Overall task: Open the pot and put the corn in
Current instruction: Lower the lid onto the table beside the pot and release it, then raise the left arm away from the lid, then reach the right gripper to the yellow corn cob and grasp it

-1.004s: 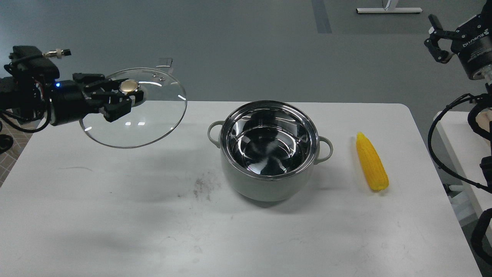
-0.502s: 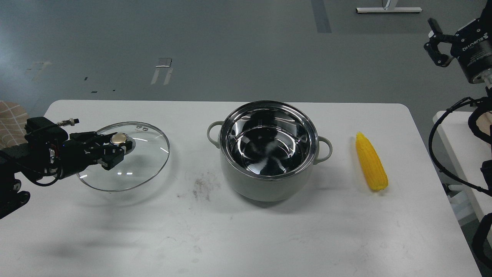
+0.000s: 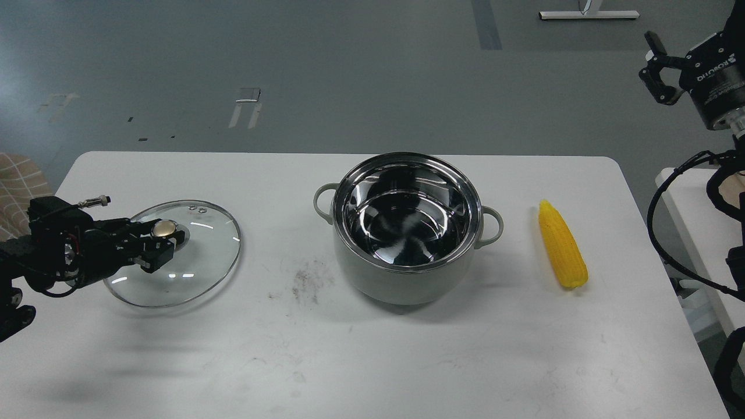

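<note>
Now the lid-parking step: left gripper (image 3: 164, 240) clamps the knob of the glass lid (image 3: 192, 265) low over the bench (image 3: 372, 349) at nine o'clock from the open pot (image 3: 407, 227). Corn (image 3: 562, 244) lies at three o'clock — the right gripper (image 3: 657, 70), fingers apart, must descend there next.

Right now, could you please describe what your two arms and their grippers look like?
Both are black. The left gripper is matte black with two blocky fingers, a loose black cable looping beneath its wrist and a small silver connector on top. The right gripper has angular black fingers on a cylindrical body printed with white ROBOTIQ lettering, a silvery ring at its base and thick black cables below.
</note>
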Motion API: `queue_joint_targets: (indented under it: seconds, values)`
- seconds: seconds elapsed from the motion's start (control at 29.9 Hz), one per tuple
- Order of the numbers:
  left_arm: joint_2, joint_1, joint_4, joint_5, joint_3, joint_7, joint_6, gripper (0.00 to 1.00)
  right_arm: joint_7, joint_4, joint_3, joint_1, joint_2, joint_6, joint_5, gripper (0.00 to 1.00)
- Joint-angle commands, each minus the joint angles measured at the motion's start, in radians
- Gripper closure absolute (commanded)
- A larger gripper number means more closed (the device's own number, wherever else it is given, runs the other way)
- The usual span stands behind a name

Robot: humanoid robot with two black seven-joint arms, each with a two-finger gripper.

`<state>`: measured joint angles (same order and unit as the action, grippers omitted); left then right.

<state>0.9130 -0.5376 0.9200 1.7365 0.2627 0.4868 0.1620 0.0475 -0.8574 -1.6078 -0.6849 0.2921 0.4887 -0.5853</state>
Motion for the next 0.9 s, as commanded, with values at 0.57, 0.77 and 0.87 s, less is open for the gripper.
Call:
queue_joint_targets:
  seconds: [0.57, 0.77, 0.87]
  values:
    - [-0.052, -0.303, -0.013, -0.995, 0.263, 0.002, -0.257, 0.03, 0.002, -0.178, 0.206, 0.091, 0.352, 0.0, -0.1, 0.0]
    - [-0.127, -0.372, -0.118, -1.511, 0.378, 0.002, -0.406, 0.03, 0.0, -0.285, 0.316, 0.073, 0.455, 0.0, -0.43, 0.0]
    - [-0.219, -0.375, -0.216, -1.578, 0.485, 0.002, -0.459, 0.03, 0.0, -0.348, 0.393, 0.058, 0.463, 0.0, -0.65, 0.0]
